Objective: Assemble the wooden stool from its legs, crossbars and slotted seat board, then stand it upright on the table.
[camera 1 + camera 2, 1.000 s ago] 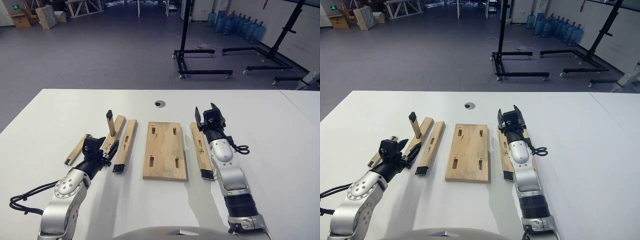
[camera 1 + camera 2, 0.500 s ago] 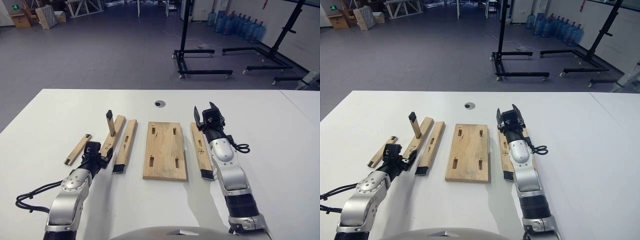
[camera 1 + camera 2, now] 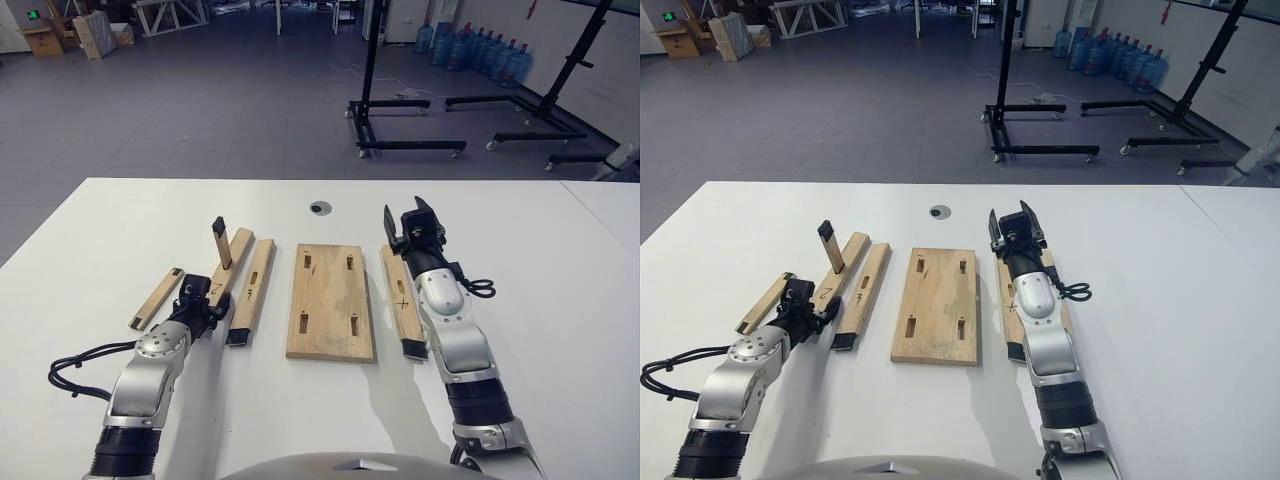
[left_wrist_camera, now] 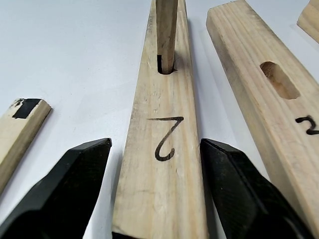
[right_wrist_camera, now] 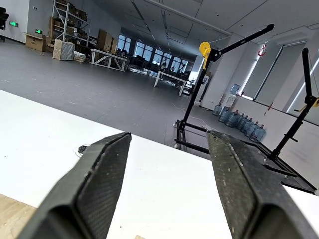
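Observation:
The slotted seat board [image 3: 330, 300] lies flat mid-table. To its left are two legs; the one marked 2 [image 4: 162, 149] has a short crossbar [image 3: 220, 243] standing upright in its slot, and the other leg [image 3: 251, 290] lies next to it. A loose crossbar [image 3: 155, 298] lies farther left. My left gripper [image 3: 200, 305] is open at the near end of leg 2, with one finger [image 4: 65, 194] on each side. Right of the board lies another leg [image 3: 402, 300]. My right gripper [image 3: 413, 225] is open above its far end, holding nothing.
A round cable hole [image 3: 320, 207] sits in the table beyond the board. A black cable [image 3: 75, 365] loops beside my left arm. The white table [image 3: 560, 300] has bare room on the right. Black wheeled stands [image 3: 405, 110] are on the floor behind.
My left gripper has come down and now straddles the near end of leg 2. My right gripper has shifted slightly towards the far end of the right leg.

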Controlling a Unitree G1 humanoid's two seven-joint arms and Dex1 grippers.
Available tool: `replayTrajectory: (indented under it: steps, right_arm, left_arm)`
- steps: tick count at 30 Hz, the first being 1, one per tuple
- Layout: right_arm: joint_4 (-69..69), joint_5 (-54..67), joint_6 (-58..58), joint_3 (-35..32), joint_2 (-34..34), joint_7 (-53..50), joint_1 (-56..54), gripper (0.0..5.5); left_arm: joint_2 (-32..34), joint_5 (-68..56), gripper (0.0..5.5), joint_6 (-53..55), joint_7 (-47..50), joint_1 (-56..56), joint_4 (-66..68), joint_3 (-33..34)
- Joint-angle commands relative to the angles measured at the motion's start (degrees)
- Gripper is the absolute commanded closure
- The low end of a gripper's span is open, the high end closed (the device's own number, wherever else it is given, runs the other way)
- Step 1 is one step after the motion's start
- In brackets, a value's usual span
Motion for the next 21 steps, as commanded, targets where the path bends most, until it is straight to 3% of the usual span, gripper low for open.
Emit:
replayTrajectory:
  steps: [1, 7, 15, 18, 21]
  right_arm:
    - [0.8, 0.1, 0.2, 0.0, -0.1, 0.4, -1.8, 2.73]
    - [1.8, 0.2, -0.4, -0.3, -0.3, 0.2, -2.9, 2.73]
    - [3.5, 1.8, -2.2, -1.9, -0.2, 0.3, -4.2, 2.73]
    - [3.9, 15.8, 0.5, -7.9, 0.9, 7.8, -6.7, 2.73]
    - [1.6, 39.0, 12.4, -15.7, 1.3, 18.5, -8.7, 2.73]
  left_arm:
    - [-0.2, 0.0, 2.64, 4.6, -0.1, 1.0, 2.3, 0.1]
    - [-1.3, -0.9, 3.47, 6.1, 0.6, 0.4, 3.6, 1.0]
    - [-6.1, -5.6, 3.47, -3.4, 1.2, -3.7, 2.1, 7.1]
    - [-8.3, -13.9, 3.47, -6.4, -5.1, -5.5, -2.7, 8.5]
    - [-9.2, -24.4, 3.48, -5.1, -12.3, -5.7, -6.3, 10.1]
